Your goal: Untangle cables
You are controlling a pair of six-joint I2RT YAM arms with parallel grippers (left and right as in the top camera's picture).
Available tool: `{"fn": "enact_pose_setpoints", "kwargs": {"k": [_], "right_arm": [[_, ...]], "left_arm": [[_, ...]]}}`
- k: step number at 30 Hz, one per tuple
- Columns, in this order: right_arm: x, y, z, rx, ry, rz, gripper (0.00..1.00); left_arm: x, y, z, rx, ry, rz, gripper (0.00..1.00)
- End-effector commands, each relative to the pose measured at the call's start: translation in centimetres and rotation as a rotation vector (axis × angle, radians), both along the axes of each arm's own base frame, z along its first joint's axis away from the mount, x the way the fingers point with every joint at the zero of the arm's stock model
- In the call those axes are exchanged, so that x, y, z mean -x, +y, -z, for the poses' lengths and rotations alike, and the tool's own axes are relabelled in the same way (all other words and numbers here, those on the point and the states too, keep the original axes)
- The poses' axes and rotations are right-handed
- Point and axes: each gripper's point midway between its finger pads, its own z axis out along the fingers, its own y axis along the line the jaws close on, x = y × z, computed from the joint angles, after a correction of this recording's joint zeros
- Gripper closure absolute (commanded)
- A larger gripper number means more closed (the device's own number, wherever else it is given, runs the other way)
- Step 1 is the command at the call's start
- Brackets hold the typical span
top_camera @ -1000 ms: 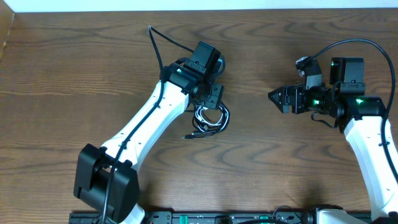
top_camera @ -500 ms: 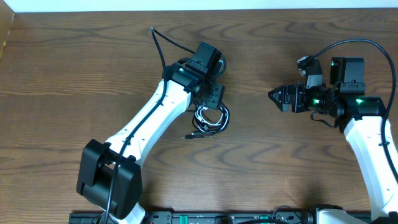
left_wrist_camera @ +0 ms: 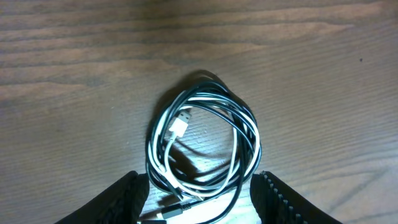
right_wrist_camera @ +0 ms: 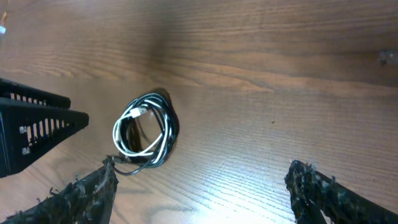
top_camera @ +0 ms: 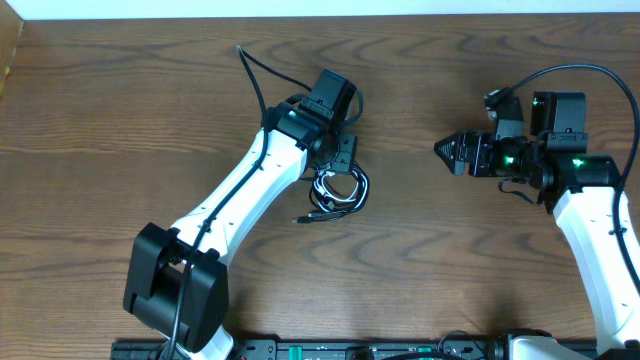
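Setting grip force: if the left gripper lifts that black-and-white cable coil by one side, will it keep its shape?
Probably not: the cables are thin, loosely looped strands, so the coil would likely sag open. It looks light, so a gentle pinch should do. The white plug lies free inside the ring and may dangle.

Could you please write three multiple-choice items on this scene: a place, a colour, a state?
1. Where does the coil of cables lie? A far left; B at the left gripper; C far right.
2. What colours are the cables? A red and blue; B both white; C black and white.
3. How do the fingers of the right gripper stand? A open, empty; B shut on a cable; C shut, empty.
Answers: 1 B, the coil lies below its fingers; 2 C, both colours show in the coil; 3 A, they stand wide apart, nothing between.
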Motion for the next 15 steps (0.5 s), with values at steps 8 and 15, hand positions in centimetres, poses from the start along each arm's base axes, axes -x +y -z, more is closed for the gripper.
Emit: {"fn": "enact_pose_setpoints", "kwargs": {"k": [8,15], "right_arm": [[-1.0,-1.5,0.1,0.05,0.026,0.138,0.16],[-0.8,-1.4,0.2,0.05,0.033,0.138,0.14]], "left_arm": [[0.5,1.4,2.8,-0.063,0.042,-0.07,0.42],[-0.1,1.7,5.8,-0.117,0.074,-0.082,0.42]]}}
